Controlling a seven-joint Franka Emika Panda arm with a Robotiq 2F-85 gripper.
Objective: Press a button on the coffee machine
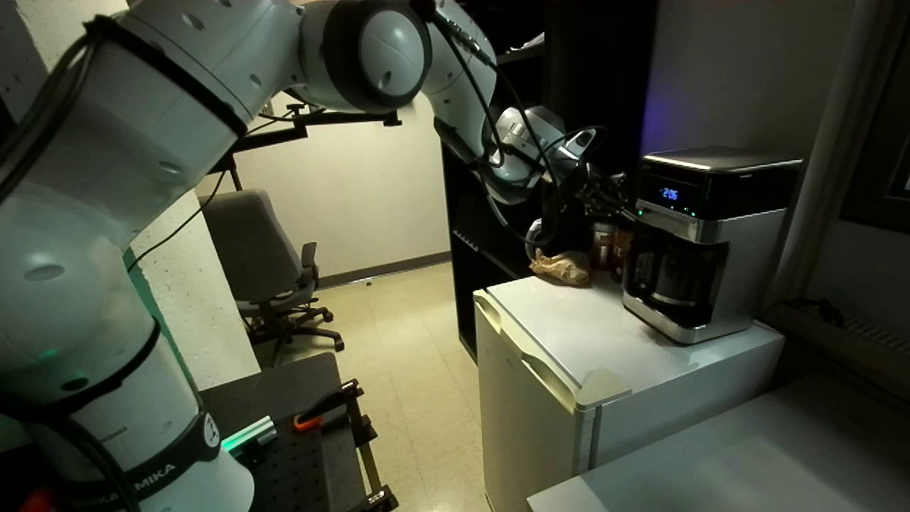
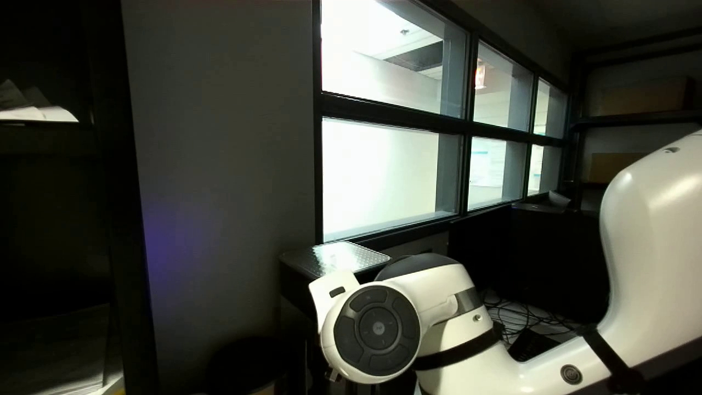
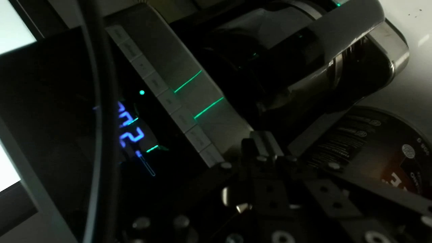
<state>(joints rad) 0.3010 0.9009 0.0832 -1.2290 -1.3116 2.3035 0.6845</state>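
The silver-and-black coffee machine (image 1: 753,274) stands on the white fridge. Its display glows blue, and its dark glass carafe (image 1: 650,274) sits in the recess below. In the wrist view its row of silver buttons (image 3: 168,101) runs diagonally beside the black panel, with green light lines. My gripper (image 1: 629,213) is at the near end of this strip in an exterior view. In the wrist view the gripper (image 3: 263,143) has its fingertips together, with nothing seen between them, by the strip's lower end. I cannot tell whether they touch it. In an exterior view my hand (image 2: 378,329) hides the fingers.
The white fridge (image 1: 590,320) also bears a crumpled brown bag (image 1: 561,268) and a can (image 1: 603,245) close to the machine. A dark can (image 3: 378,148) shows beside the fingers in the wrist view. A cable (image 3: 103,101) crosses the wrist view. A black shelf (image 1: 466,235) stands behind.
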